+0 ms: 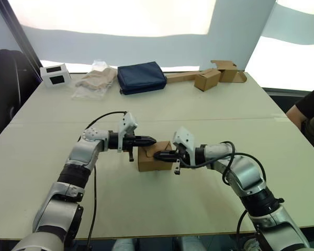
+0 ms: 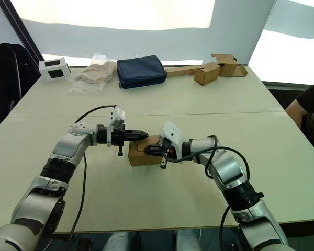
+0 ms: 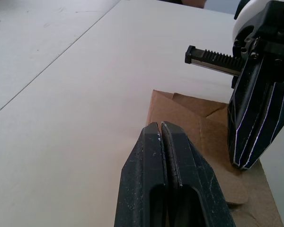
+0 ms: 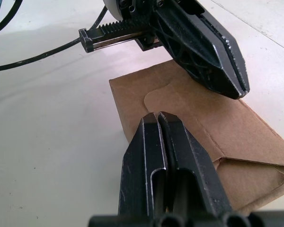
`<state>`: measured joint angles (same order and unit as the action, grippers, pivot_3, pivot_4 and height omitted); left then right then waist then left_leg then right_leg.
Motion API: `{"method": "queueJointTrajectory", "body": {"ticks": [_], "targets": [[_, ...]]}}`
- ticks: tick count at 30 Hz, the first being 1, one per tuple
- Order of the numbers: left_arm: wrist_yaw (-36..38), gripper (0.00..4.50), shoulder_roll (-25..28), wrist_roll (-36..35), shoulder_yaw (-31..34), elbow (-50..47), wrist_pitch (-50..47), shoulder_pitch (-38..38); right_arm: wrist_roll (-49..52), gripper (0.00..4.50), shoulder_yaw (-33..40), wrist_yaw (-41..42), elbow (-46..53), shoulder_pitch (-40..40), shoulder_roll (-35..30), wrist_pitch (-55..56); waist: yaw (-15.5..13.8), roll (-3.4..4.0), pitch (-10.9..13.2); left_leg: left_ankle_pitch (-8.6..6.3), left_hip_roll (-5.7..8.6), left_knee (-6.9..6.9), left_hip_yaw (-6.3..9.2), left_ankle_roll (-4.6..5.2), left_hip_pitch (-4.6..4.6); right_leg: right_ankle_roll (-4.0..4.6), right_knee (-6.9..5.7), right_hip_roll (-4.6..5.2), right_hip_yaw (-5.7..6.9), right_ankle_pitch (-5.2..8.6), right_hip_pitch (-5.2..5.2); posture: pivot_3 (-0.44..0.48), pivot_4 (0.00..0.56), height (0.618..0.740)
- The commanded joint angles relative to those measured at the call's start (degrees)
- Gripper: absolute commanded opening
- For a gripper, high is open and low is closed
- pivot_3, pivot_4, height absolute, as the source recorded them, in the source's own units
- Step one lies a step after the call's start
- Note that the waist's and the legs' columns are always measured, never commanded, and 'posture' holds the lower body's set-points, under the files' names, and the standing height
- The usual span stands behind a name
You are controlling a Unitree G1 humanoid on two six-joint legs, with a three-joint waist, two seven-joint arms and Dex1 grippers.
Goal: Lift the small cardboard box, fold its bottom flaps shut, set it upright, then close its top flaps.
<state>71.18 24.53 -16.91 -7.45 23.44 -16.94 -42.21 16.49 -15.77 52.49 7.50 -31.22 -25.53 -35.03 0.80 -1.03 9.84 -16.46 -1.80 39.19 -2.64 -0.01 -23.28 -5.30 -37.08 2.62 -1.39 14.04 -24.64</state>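
Both hands are pinched closed and hold nothing. The right hand and left hand have their tips side by side over the small cardboard box, which sits directly beneath them on the table. Its upward flaps look folded partly down, probably the closing step. Next the hands must press them fully down.

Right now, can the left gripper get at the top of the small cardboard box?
Probably yes. The left gripper, fingers shut, hangs just over the small cardboard box on the table, nothing between them. The right gripper, also shut, is at the same top face and could crowd it.
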Motion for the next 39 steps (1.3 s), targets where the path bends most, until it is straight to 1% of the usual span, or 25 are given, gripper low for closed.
{"method": "queueJointTrajectory", "body": {"ticks": [1, 7, 13, 16, 19, 22, 27, 30, 32, 35, 39], "targets": [[-0.06, 0.07, -0.20, -2.07, 2.06, -2.32, -0.76, -1.47, -2.15, 0.00, -0.73, -1.18, -2.58, -1.41, 0.60, 1.91, 0.00, 0.00, 0.00, 0.00, 0.00, 0.00, 0.00, 0.00, 0.00, 0.00, 0.00, 0.00, 0.00, 0.00, 0.00, 0.000, 0.150, 0.740], [0.01, 0.07, 0.39, -1.96, 1.54, -3.58, -1.20, -1.10, -2.37, 0.00, -0.90, -0.67, -3.97, -2.23, 1.05, 2.89, 0.00, 0.00, 0.00, 0.00, 0.00, 0.00, -0.01, 0.00, 0.00, 0.00, 0.00, 0.00, 0.00, 0.00, 0.00, 0.000, 0.150, 0.740], [-0.21, 0.07, 1.09, 1.70, -0.80, -2.59, 2.83, 0.61, 2.81, 0.00, 0.55, 4.54, 2.85, -0.72, -0.92, 1.07, -0.04, 0.00, 0.00, 0.00, 0.00, -0.01, 0.01, 0.00, 0.00, 0.00, 0.00, 0.00, 0.01, 0.00, 0.00, 0.000, 0.150, 0.740], [-0.69, 0.07, 1.62, 4.84, -2.50, -1.29, 6.31, 2.24, 5.06, 0.00, 2.79, 4.09, 5.25, -1.70, -1.31, -1.32, 0.02, 0.00, 0.00, 0.00, -0.01, -0.01, 0.02, 0.00, -0.01, 0.00, 0.01, 0.00, 0.00, 0.00, -0.01, 0.000, 0.150, 0.740], [-0.17, 0.07, 1.91, 5.25, -2.93, -1.85, 6.88, 3.78, 7.74, 0.00, 5.77, 2.18, 6.52, -3.07, -0.21, -3.62, 0.00, 0.00, 0.00, 0.00, -0.02, -0.01, 0.04, 0.00, 0.01, 0.01, 0.00, 0.01, -0.01, 0.00, -0.01, 0.000, 0.150, 0.740], [-0.40, 0.07, 1.92, 3.99, -2.15, -3.34, 5.54, 4.02, 8.61, 0.00, 7.27, 0.61, 6.57, -3.69, 0.21, -4.30, -0.02, 0.00, 0.00, 0.00, -0.03, -0.01, 0.07, 0.00, 0.03, 0.01, -0.01, 0.01, -0.01, 0.00, 0.00, 0.000, 0.150, 0.740], [-0.88, 0.07, 2.19, 1.20, 0.01, -6.29, 2.30, 3.33, 8.26, 0.00, 7.59, -1.21, 5.80, -4.18, 0.24, -4.00, -0.01, 0.00, 0.00, 0.00, -0.02, -0.01, 0.07, 0.00, 0.01, 0.00, 0.00, 0.01, -0.01, 0.00, 0.00, 0.000, 0.150, 0.740], [-3.33, 0.07, 1.91, -3.93, 4.01, -11.75, -4.49, 1.79, 6.99, 0.00, 7.60, -2.68, 4.67, -4.49, 0.45, -2.32, 0.00, -0.01, 0.01, 0.00, -0.02, -0.01, 0.07, 0.00, -0.01, 0.00, 0.00, 0.01, -0.01, 0.00, -0.01, 0.000, 0.150, 0.740], [-4.40, 0.07, 2.25, -6.15, 5.36, -15.14, -8.06, 1.75, 5.70, 0.00, 7.29, -4.08, 3.48, -4.90, 0.79, -1.11, 0.06, -0.01, 0.01, 0.00, -0.03, -0.01, 0.10, 0.00, -0.04, 0.00, 0.00, 0.01, -0.01, 0.00, -0.04, 0.000, 0.150, 0.740], [-6.24, 0.07, 2.73, -7.28, 6.16, -17.86, -10.91, 2.64, 3.68, 0.00, 6.19, -5.10, 1.55, -4.92, 1.03, 0.89, 0.08, -0.01, 0.01, 0.00, -0.03, -0.01, 0.10, 0.00, -0.04, -0.01, 0.00, 0.01, -0.01, 0.00, -0.05, 0.000, 0.150, 0.740], [-6.67, 0.07, 4.48, -5.81, 4.59, -19.37, -11.23, 5.89, -0.54, 0.00, 2.57, -4.10, -1.44, -2.09, -0.07, 5.12, 0.18, -0.01, 0.01, 0.00, -0.02, -0.02, 0.07, 0.00, -0.02, 0.00, -0.01, 0.00, -0.02, 0.00, -0.04, 0.000, 0.150, 0.740]]}}
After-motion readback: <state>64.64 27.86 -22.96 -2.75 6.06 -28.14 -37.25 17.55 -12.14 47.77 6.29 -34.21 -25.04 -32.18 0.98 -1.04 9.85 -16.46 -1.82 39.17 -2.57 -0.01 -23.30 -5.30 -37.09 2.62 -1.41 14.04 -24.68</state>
